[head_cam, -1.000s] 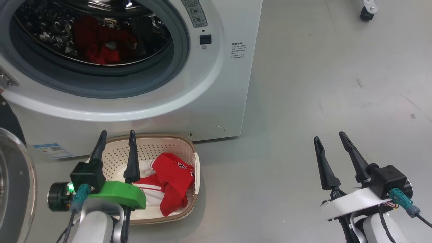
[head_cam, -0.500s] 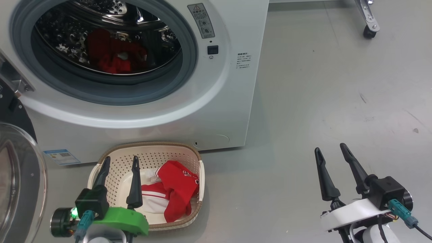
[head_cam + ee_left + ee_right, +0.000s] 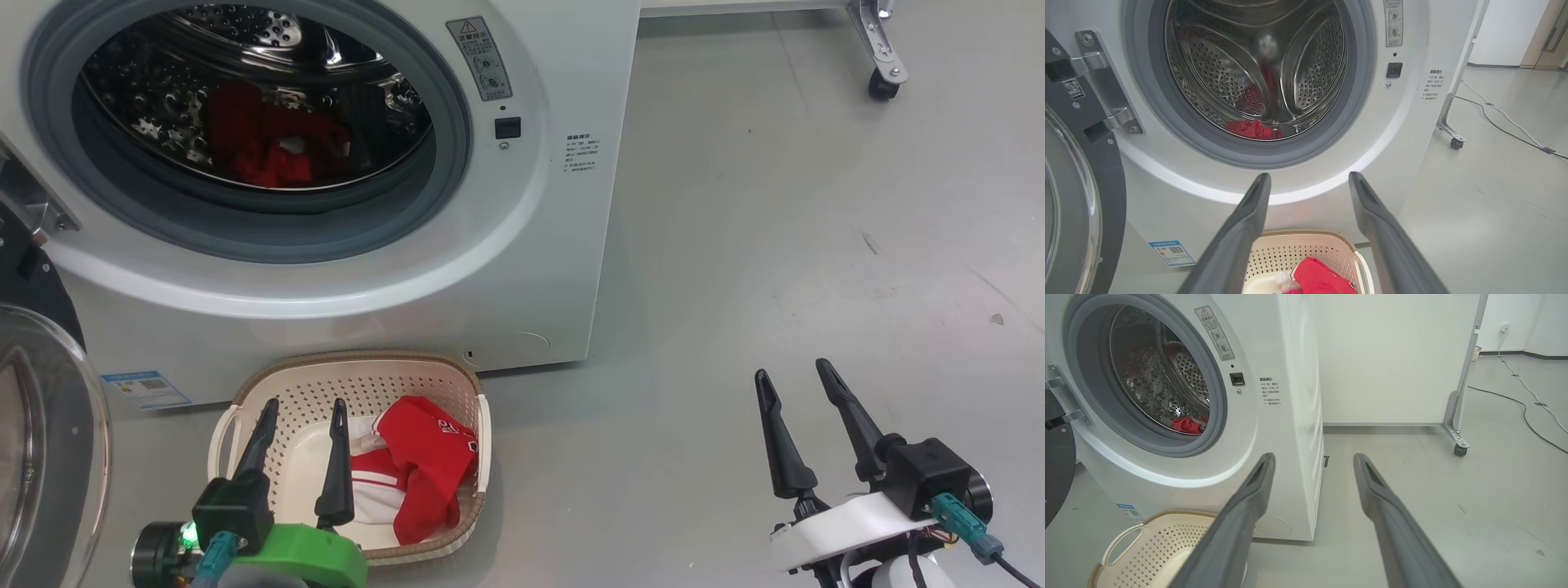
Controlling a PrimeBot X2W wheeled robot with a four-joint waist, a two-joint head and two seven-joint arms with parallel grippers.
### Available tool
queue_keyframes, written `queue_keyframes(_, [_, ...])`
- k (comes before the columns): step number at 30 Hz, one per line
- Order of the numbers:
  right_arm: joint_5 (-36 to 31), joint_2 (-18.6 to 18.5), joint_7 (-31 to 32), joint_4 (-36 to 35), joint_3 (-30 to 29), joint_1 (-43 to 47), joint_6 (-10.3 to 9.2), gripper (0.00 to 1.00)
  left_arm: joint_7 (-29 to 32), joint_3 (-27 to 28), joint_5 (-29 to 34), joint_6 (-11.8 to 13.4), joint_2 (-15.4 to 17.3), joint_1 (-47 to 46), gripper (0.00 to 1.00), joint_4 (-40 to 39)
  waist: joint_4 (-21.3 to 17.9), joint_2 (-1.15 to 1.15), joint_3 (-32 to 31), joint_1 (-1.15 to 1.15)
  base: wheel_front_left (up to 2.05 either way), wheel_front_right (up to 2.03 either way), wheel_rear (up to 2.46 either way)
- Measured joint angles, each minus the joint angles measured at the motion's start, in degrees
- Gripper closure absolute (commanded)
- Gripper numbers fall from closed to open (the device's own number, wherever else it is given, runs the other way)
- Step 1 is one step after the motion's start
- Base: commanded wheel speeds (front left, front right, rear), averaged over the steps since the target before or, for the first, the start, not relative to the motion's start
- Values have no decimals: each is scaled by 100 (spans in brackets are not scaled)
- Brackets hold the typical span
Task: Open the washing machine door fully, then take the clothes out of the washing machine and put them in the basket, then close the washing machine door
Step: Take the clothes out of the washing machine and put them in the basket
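Washing machine (image 3: 531, 269): white front-loader on grey floor (image 3: 775, 204); round opening uncovered, grey rubber ring around perforated steel drum (image 3: 163, 82).
Washing machine door (image 3: 57, 457): swung wide on its hinge, black rim and clear glass bowl at the head view's left edge.
Red clothes (image 3: 269, 151): bunched heap lying low in the drum.
Basket (image 3: 359, 367): cream, perforated, brown rim; on the floor just in front of the machine's base, below the opening.
Red-and-white garment (image 3: 424, 465): crumpled inside the basket, towards its right side.
Left gripper (image 3: 304, 402): fingers spread, nothing between them; hovers over the basket's left half, beside the garment.
Right gripper (image 3: 792, 369): fingers spread, empty; over bare floor well right of the machine.
Blue label (image 3: 145, 389): low on the machine front, left of the basket.
Caster wheel (image 3: 878, 82): on the floor at far right, under a metal leg.
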Motion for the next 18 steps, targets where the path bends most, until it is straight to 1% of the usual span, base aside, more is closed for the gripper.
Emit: queue_keyframes(18, [0,15,0,-45,14,12,0,0,0,-46,-8,32,4,114,0,-167,26,0,24,0,0,0,0])
